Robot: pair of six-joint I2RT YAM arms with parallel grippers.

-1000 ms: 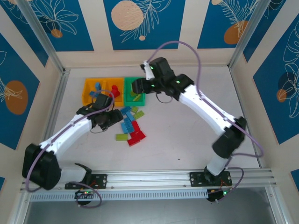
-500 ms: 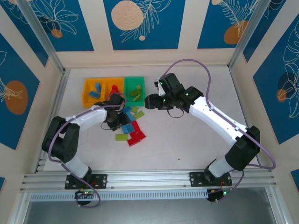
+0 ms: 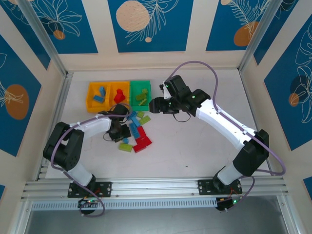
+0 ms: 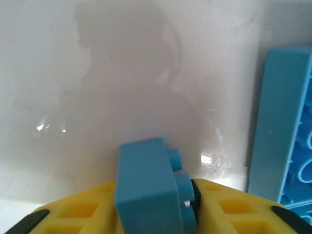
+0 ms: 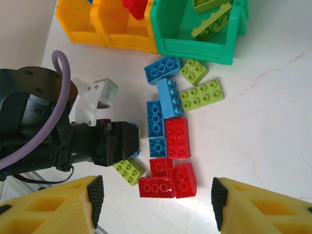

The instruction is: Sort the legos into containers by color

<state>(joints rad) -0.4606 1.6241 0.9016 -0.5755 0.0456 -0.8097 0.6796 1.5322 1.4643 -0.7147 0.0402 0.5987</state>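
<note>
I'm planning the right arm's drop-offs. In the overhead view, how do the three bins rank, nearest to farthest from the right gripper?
1. Green bin, right end of the row, just left of the right gripper.
2. Middle yellow bin, one place further left.
3. End yellow bin, far left of the row.

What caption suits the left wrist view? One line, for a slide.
Left gripper clamps a small light blue lego, white table behind, a longer light blue lego at right.

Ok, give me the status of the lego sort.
Done: blue bricks in the left yellow bin, red bricks in the middle bin, lime bricks in the green bin. In hand: left gripper pinches a light blue brick; right gripper open, empty. Left: mixed pile on the table.
</note>
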